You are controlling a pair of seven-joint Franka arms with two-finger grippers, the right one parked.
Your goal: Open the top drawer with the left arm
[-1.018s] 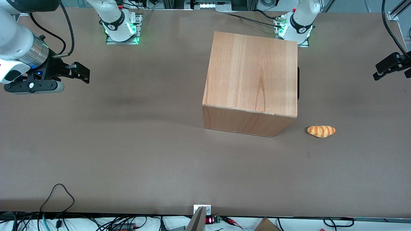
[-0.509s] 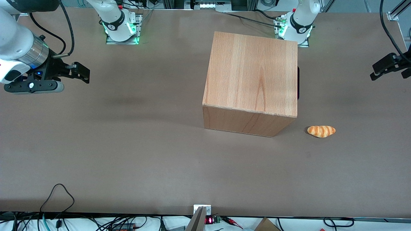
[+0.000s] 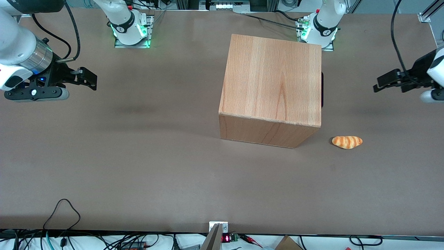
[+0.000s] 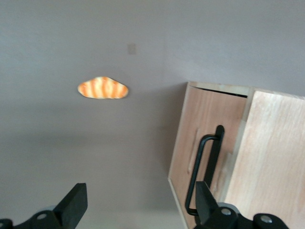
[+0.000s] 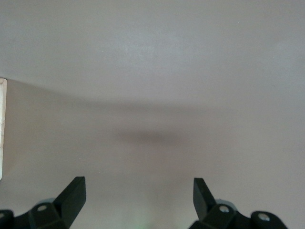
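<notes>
One large change is showing across the last second: your left arm (image 3: 432,74) is swinging in from the working arm's end of the table (image 3: 138,166), and more of it is coming into the front view with each frame. Your wooden cabinet (image 3: 272,80) is sitting where it was, and its front is facing the incoming arm. You are seeing the top drawer (image 4: 205,138) properly only in the wrist view, where its flat panel is lying flush in the cabinet with just a thin dark gap along one edge, so it is not yet open. Its black bar handle (image 4: 206,169) is showing there too, and in the front view only as a dark sliver at the cabinet's edge. Your gripper (image 3: 378,85) is hovering above the bare table, well apart from the handle, with its fingers (image 4: 75,202) spread wide and holding nothing. You are judging this as the approach, with the grasp and pull yet to come. Smallest, the striped bread roll (image 3: 347,142) is lying untouched near the cabinet's corner, nearer the front camera
</notes>
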